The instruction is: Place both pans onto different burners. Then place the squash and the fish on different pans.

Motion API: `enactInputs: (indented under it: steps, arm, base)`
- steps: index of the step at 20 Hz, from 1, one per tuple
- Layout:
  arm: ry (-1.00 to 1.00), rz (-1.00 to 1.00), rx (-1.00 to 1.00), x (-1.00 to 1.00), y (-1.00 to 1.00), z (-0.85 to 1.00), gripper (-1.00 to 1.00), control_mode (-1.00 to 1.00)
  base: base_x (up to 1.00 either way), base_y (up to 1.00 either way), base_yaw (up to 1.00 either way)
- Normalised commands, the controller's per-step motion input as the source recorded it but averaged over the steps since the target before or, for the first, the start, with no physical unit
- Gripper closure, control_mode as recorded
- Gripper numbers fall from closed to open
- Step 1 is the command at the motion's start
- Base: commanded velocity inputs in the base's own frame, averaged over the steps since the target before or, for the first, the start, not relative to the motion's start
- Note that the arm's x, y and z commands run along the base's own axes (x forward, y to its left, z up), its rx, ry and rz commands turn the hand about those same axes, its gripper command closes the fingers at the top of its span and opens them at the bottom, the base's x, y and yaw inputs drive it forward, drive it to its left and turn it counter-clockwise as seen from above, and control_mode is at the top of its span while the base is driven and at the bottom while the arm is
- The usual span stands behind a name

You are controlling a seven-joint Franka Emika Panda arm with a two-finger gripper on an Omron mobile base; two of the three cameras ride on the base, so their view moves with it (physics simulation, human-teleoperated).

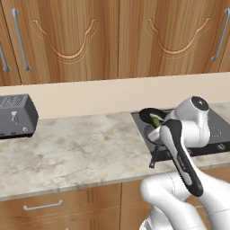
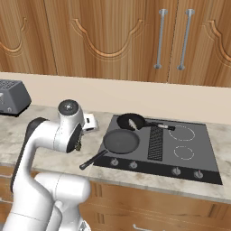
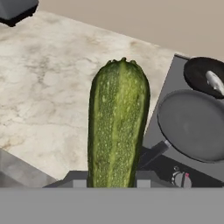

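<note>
My gripper [image 3: 111, 181] is shut on the squash [image 3: 117, 124], a dark green speckled zucchini that stands up between the fingers; a bit of it shows beside the arm [image 1: 156, 121]. It hangs above the marble counter just left of the cooktop [image 2: 180, 155]. The wide pan [image 2: 122, 140] [image 3: 192, 124] lies on the front left burner, its long handle [image 2: 92, 160] pointing out over the counter. Behind it the small pan [image 2: 131, 121] [image 3: 203, 74] holds the silvery fish [image 2: 132, 123] [image 3: 215, 82]. Two ring burners [image 2: 184, 133] on the right are bare.
A grey toaster [image 1: 15, 116] [image 2: 11, 97] stands at the back left of the counter. The ribbed vent strip [image 2: 155, 142] runs down the cooktop's middle, with knobs [image 2: 133, 165] along its front. Wooden cabinets hang above the backsplash.
</note>
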Motion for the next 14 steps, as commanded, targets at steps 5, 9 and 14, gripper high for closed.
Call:
enactInputs:
  steps: [5,9,14]
  arm:
    - [0.06,0.01,0.00,0.12,-0.36,-0.16,1.00,-1.00]
    - [0.01,0.00,0.00,0.17,-0.38,-0.01,1.00,-1.00]
    - [0.00,0.00,0.00,0.35,-0.37,-0.19,1.00,-1.00]
  base:
    - [0.00,0.00,0.00]
    - [0.00,0.00,0.00]
    - [0.00,0.00,0.00]
